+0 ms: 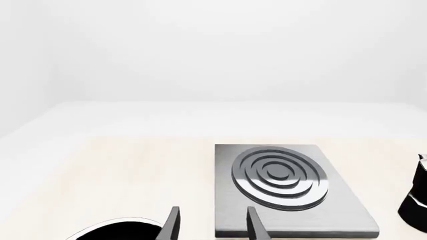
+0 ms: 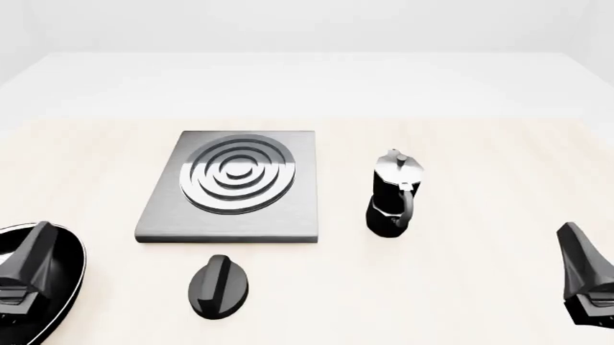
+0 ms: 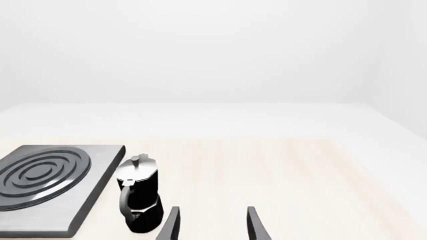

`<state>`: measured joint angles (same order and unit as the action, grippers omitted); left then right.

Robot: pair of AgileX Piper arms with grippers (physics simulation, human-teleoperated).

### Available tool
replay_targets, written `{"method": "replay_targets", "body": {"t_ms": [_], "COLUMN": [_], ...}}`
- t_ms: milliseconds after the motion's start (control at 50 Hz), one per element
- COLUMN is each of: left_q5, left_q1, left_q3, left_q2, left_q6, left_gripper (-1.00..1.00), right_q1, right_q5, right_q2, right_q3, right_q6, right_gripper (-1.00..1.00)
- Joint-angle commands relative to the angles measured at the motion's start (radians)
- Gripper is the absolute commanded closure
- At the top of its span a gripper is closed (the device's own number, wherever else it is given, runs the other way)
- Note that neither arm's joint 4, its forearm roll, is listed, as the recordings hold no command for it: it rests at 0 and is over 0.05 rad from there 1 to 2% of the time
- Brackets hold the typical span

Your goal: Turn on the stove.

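Right now your left tool (image 1: 210, 224) hangs low over the near edge of the bench (image 2: 461, 287), its fingers apart with nothing between them. Ahead of it and a little toward your right tool lies the stove (image 2: 233, 185), flat on the bench, and its separate knob (image 2: 217, 285) sits on the bench just in front of the stove's near edge, apart from the slab. A black pan (image 2: 57, 287) lies partly under your left tool. Your right tool (image 3: 212, 224) also has its fingers apart and bare; the moka pot (image 2: 395, 193) stands upright ahead of it, between it and the stove.
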<state>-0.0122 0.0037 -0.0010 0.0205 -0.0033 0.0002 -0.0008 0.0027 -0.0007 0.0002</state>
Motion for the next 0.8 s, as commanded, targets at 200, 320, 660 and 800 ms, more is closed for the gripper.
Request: {"method": "replay_targets", "body": {"t_ms": [200, 320, 660, 800], "left_q5": [-0.048, 0.056, 0.123, 0.087], "left_q1": [-0.024, -0.041, -0.167, -0.275], "left_q3": [-0.112, -0.223, -0.325, -0.348], "left_q2": [0.235, 0.269, 0.514, 0.672], "left_q6": [0.118, 0.091, -0.093, -0.217], "left_gripper": [-1.00, -1.00, -1.00, -1.00], "right_q1": [-0.012, -0.014, -0.022, -0.022], "right_q5": [-0.011, -0.010, 0.002, -0.005], "right_q2": [0.027, 0.026, 0.013, 0.026], "right_q3": [0.000, 0.000, 0.000, 0.000], "right_q6": [-0.007, -0.028, -0.059, -0.070], "right_gripper": [-1.00, -1.00, -1.00, -1.00]}}
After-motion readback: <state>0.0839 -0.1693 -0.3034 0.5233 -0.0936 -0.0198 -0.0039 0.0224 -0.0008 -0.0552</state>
